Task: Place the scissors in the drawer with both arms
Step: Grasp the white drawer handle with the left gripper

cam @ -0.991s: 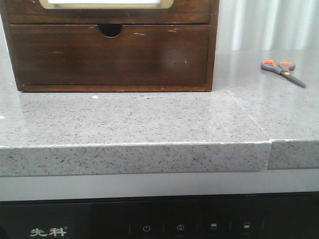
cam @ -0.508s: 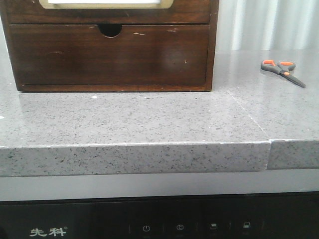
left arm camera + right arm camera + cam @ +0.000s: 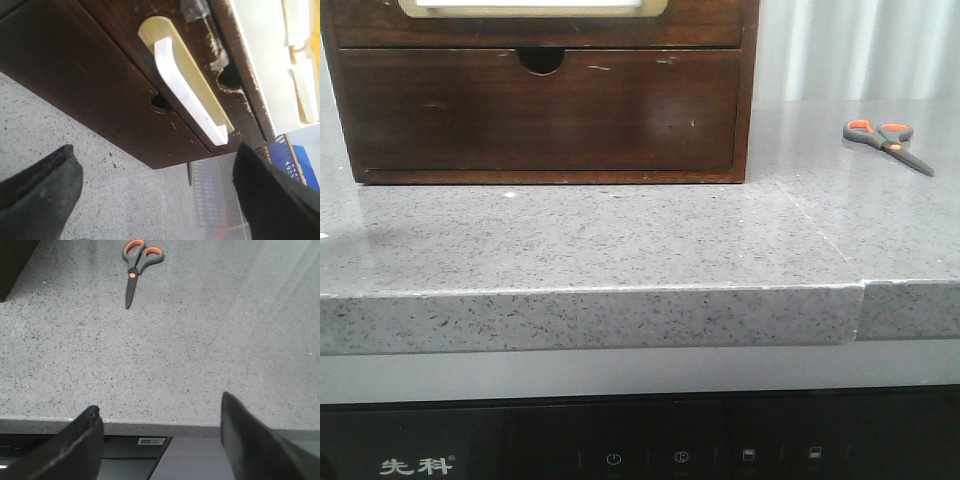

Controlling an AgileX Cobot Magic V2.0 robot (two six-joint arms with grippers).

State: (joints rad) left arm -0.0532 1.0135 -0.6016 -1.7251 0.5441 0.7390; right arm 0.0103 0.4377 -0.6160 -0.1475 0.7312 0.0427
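The scissors (image 3: 886, 143), closed, are laid flat at the right edge of the front view, loops upper left, blades lower right, while the left gripper (image 3: 157, 192) and right gripper (image 3: 160, 440) are held spread, empty.

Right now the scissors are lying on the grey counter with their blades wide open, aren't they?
Not quite: the scissors do lie on the grey counter, but their blades are closed together. The right wrist view shows it clearly.
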